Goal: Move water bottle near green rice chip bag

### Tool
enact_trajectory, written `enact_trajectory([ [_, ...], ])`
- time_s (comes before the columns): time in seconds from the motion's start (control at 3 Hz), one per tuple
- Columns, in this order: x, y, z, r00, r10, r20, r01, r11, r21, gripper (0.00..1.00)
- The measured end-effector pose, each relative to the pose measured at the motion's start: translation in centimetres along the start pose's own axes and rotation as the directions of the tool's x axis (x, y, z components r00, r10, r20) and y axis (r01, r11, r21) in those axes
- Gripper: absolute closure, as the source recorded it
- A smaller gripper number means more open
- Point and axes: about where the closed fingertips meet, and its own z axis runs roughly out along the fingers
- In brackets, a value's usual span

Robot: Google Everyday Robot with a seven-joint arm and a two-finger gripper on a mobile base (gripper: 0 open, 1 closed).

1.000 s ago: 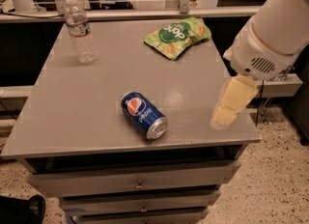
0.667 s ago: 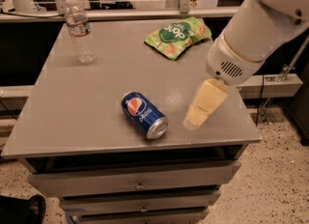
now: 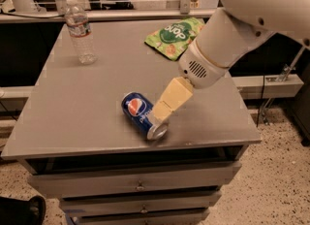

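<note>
The pincer (image 3: 162,112) is pale yellow. It hangs low over the front middle of the desk (image 3: 87,107) and points down and to the left. I cannot tell if the pincer is open or closed, and I cannot see anything held in it.

Its tip sits right at the silver end of a blue Pepsi can (image 3: 138,110). The can lies on its side near the front of the desk. The tip covers a bit of the can in this view, so I cannot tell if the two are touching.

A big white arm (image 3: 227,35) holds the pincer. It comes in from the top right and hides the right edge of the green rice chip bag (image 3: 175,36).

The bag lies flat at the back of the desk, a little right of the middle. It is light green with a dark green round mark and white letters.

The water bottle (image 3: 80,32) stands upright near the back left corner of the desk. It is clear, with a white cap and a label band. It is well apart from the bag, and well apart from the pincer too.

The desk is grey and flat. Under it are grey drawers (image 3: 140,183) with small handles.
</note>
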Motion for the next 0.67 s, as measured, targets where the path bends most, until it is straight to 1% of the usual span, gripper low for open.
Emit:
enact_trajectory([
  [0.33,-1.9,0.5,0.62,0.997,0.031,0.069,-0.029,0.9994,-0.017,0.0],
  [0.67,-2.18,0.47,0.61,0.996,0.03,0.079,-0.029,0.9995,-0.014,0.0],
])
